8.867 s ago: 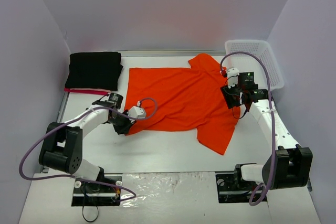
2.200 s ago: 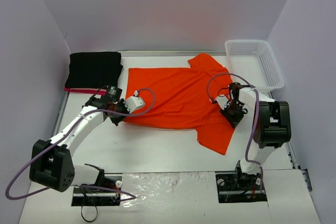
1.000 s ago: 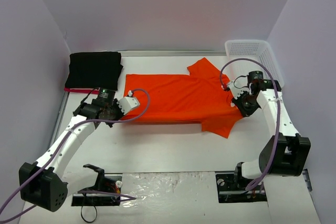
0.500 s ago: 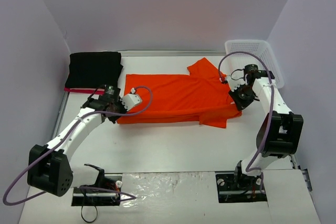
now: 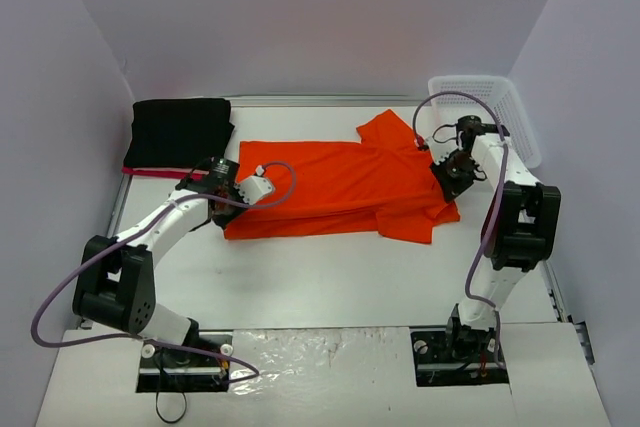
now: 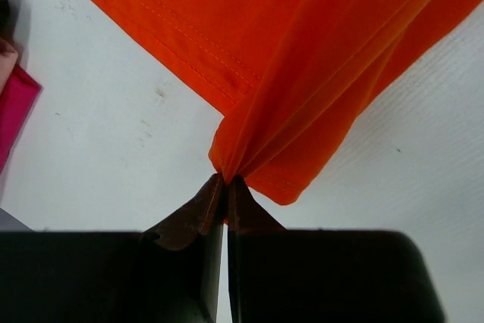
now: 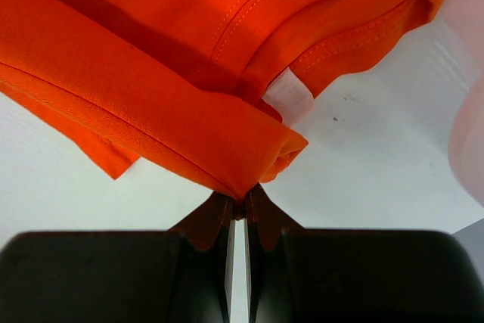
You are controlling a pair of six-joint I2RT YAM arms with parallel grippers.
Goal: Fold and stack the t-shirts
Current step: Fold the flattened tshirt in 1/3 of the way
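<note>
The orange t-shirt (image 5: 340, 192) lies across the middle of the table, still mostly spread out, with its near edge gathered in a fold and one sleeve (image 5: 385, 132) spread at the back. My left gripper (image 5: 238, 193) is shut on the shirt's bunched left hem corner (image 6: 249, 153), seen at the fingertips in the left wrist view (image 6: 225, 181). My right gripper (image 5: 446, 175) is shut on a folded edge by the collar (image 7: 249, 179); the white neck label (image 7: 287, 96) shows just above it. A folded black t-shirt (image 5: 180, 133) rests on a pink-red t-shirt (image 5: 150, 171) at the back left.
A white mesh basket (image 5: 480, 80) stands at the back right corner, close behind the right arm. Purple walls enclose the table on three sides. The pink-red cloth (image 6: 15, 107) shows at the left edge of the left wrist view.
Both grippers have carried their orange edges toward the back of the table, and the shirt's near edge now lies gathered in a fold. The right sleeve has tucked in closer.
</note>
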